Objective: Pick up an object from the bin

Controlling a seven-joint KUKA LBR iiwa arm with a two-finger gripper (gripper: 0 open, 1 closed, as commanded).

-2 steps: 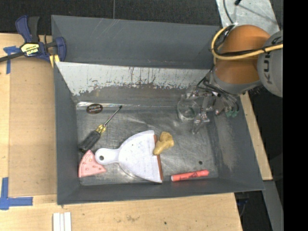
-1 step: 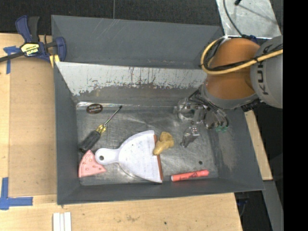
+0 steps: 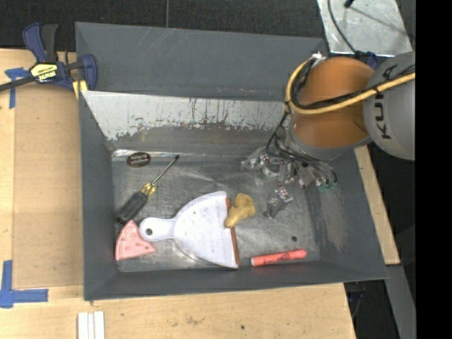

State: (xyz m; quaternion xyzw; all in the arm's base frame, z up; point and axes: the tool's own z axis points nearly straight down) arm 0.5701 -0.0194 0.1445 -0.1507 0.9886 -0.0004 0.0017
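My gripper (image 3: pixel 277 202) hangs low over the right half of the bin floor, below the orange cover, with nothing visibly in it. The nearest thing is a tan-yellow lump (image 3: pixel 240 209), a little to the gripper's left, resting against the edge of a white flat scoop (image 3: pixel 201 232). A red marker (image 3: pixel 279 258) lies flat near the front wall, just in front of the gripper.
A screwdriver (image 3: pixel 145 193) with a black and yellow handle lies diagonally at the left. A pink wedge (image 3: pixel 132 242) sits in the front left corner, touching the scoop's handle. A small black disc (image 3: pixel 138 159) lies at the back left. The arm reaches in over the right wall.
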